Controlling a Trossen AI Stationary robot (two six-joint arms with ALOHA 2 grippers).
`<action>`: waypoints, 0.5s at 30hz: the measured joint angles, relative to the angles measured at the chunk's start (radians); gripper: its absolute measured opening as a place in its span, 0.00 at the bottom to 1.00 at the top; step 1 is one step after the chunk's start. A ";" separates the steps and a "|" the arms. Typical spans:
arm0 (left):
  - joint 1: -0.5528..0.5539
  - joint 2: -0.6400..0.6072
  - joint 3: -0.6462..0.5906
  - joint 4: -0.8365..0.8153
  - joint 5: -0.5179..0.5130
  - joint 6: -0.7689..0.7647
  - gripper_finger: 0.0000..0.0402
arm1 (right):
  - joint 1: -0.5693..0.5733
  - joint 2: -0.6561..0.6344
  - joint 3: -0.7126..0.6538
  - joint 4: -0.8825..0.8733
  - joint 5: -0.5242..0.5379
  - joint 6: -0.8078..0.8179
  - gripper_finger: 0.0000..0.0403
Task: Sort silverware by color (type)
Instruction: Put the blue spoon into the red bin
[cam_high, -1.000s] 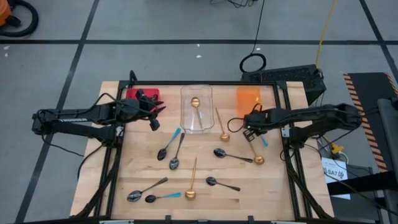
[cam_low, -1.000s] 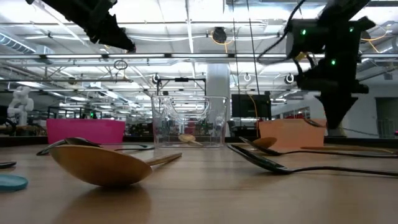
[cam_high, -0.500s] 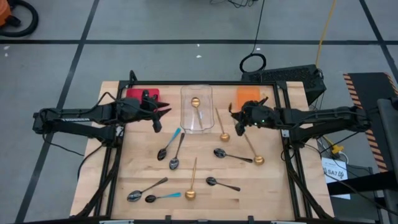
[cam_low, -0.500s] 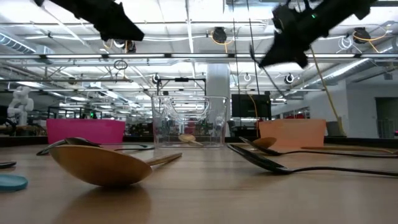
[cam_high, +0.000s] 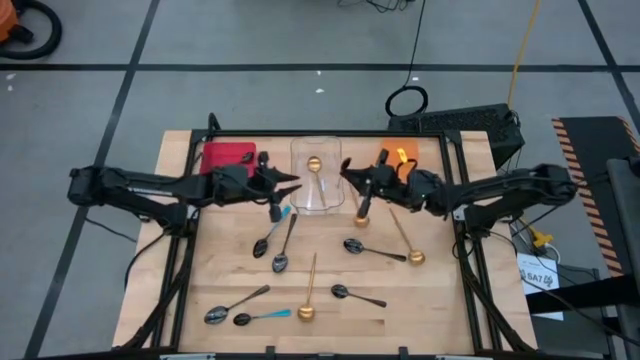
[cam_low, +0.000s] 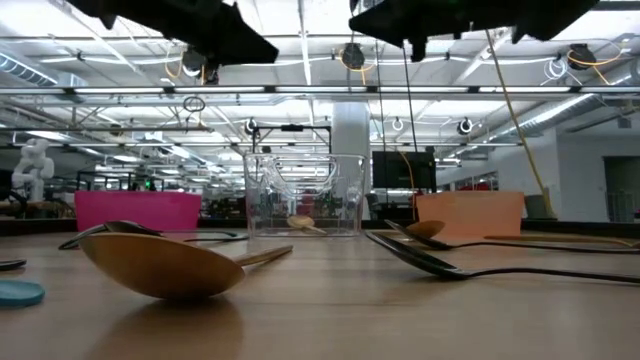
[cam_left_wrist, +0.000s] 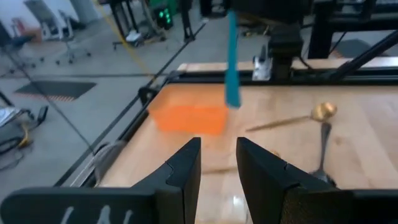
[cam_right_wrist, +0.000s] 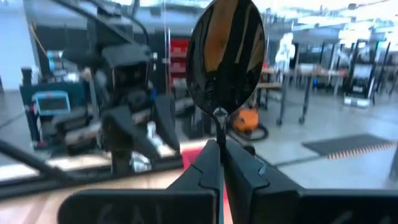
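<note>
Bench (cam_high: 230, 275): wooden top, both arms reaching in over the 12 o'clock half, meeting near centre.

Bins along the 12 o'clock edge: red bin (cam_high: 226, 155) at 11, clear bin (cam_high: 317, 188) at 12 with one gold spoon (cam_high: 314, 165) inside, orange bin (cam_high: 397, 153) at 1. Three bins suggest one per spoon type.

Right gripper (cam_high: 352, 177): raised above the bench just at 3 o'clock of the clear bin. Fingers (cam_right_wrist: 239, 171) clamped fully together on the neck of a blue-handled spoon (cam_right_wrist: 225, 53), dark bowl standing forward of the tips; the left wrist view shows the blue handle (cam_left_wrist: 232, 62) hanging down. Pinching at the neck likely keeps it from swinging.

Left gripper (cam_high: 283, 190): at 9 o'clock of the clear bin, fingers (cam_left_wrist: 184, 171) parted a moderate gap, holding nothing, facing the right gripper; probably a handover.

Loose silverware (cam_high: 290, 245): gold, dark and blue-handled spoons scattered from centre to 6 o'clock, unsorted.
</note>
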 joint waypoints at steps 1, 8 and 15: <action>-0.004 0.019 0.000 0.033 0.000 0.004 0.28 | 0.000 0.021 0.000 0.041 0.000 -0.005 0.00; -0.009 0.115 0.000 0.184 0.000 -0.011 0.28 | 0.000 0.126 0.000 0.235 0.002 -0.025 0.00; -0.009 0.188 0.000 0.315 0.000 -0.011 0.28 | 0.000 0.199 0.000 0.369 0.002 -0.028 0.00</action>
